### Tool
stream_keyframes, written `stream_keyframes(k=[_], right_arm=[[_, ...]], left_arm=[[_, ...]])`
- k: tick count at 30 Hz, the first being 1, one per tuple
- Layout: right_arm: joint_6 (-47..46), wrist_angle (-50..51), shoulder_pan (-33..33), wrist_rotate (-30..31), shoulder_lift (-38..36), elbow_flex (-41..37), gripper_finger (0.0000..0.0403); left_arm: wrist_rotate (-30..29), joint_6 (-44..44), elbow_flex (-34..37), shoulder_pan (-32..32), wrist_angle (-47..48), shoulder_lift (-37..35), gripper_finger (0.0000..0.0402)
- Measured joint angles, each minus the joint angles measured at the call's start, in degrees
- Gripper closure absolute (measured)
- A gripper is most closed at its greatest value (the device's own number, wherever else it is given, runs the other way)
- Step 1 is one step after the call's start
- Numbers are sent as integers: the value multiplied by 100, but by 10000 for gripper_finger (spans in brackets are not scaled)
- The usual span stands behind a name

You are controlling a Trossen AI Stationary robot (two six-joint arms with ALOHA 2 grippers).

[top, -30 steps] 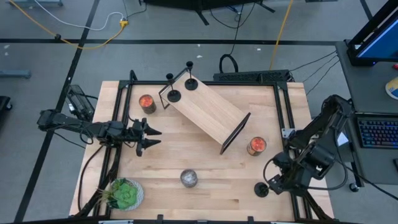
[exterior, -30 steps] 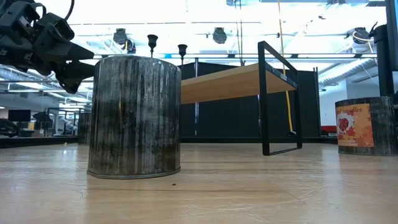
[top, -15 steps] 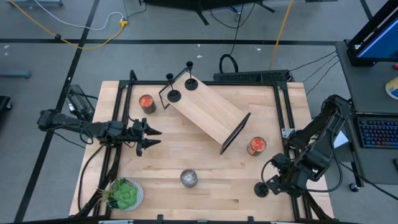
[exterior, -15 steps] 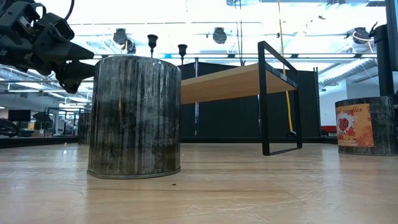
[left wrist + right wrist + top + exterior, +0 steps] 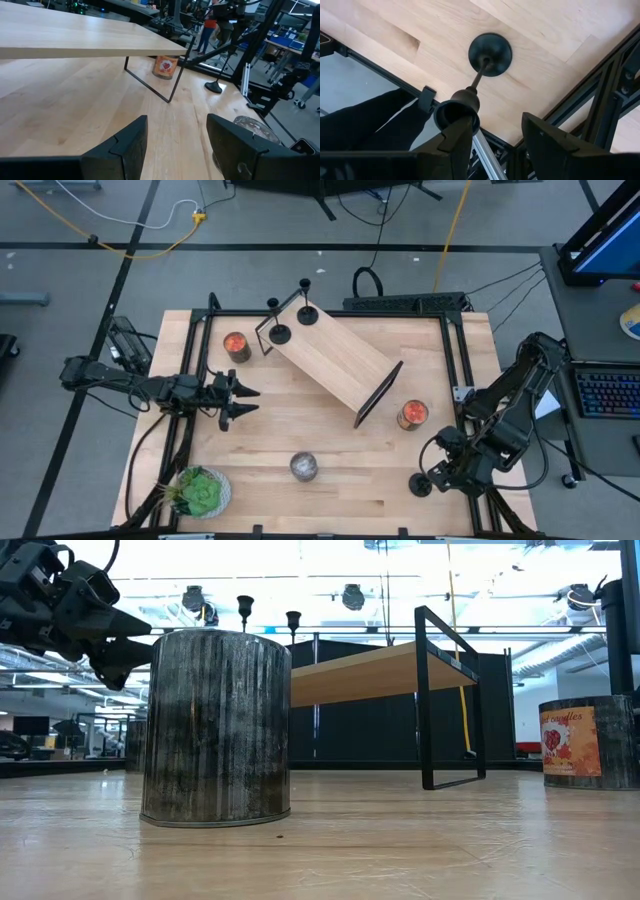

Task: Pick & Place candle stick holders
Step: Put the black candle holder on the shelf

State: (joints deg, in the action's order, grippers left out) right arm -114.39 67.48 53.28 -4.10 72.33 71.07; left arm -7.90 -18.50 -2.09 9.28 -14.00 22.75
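Two black candle stick holders (image 5: 280,333) (image 5: 307,315) stand by their round bases on the far left end of a slanted wooden shelf (image 5: 335,365). Another holder (image 5: 421,484) stands upright on the table near its near right corner. My right gripper (image 5: 497,125) hangs open above it, pointing steeply down. The holder's cup (image 5: 457,112) shows at the tip of one finger (image 5: 456,137), and the base (image 5: 490,47) lies below. My left gripper (image 5: 240,400) waits open and level over the table's left side. My right gripper comes at the holder from above. The holder's cup lies right against the tip of one finger in the wrist view, with the other finger (image 5: 545,137) well apart. Whether finger and cup touch, I cannot tell. The holder stands upright on its base.
Two orange-red jars (image 5: 236,345) (image 5: 412,414) flank the shelf. A silver jar (image 5: 304,467) stands near the front middle, and a green plant (image 5: 200,492) sits at the near left corner. A black metal frame (image 5: 600,125) runs along the table's edge close to the right gripper.
My right gripper has sunk slightly toward the holder at the near right corner, without a visible change in its finger gap. The holder has stayed in place.
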Motion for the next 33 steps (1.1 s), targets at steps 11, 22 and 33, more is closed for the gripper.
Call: stream_keyframes(k=[11, 22, 33], right_arm=[[41, -155, 0, -7, -1, 0, 243], [107, -214, -4, 120, 0, 0, 245], [109, -225, -7, 382, 0, -91, 246]], left_arm=[[0, 31, 0, 0, 14, 0, 192], [2, 44, 0, 0, 42, 2, 192], [2, 46, 0, 0, 46, 1, 192]])
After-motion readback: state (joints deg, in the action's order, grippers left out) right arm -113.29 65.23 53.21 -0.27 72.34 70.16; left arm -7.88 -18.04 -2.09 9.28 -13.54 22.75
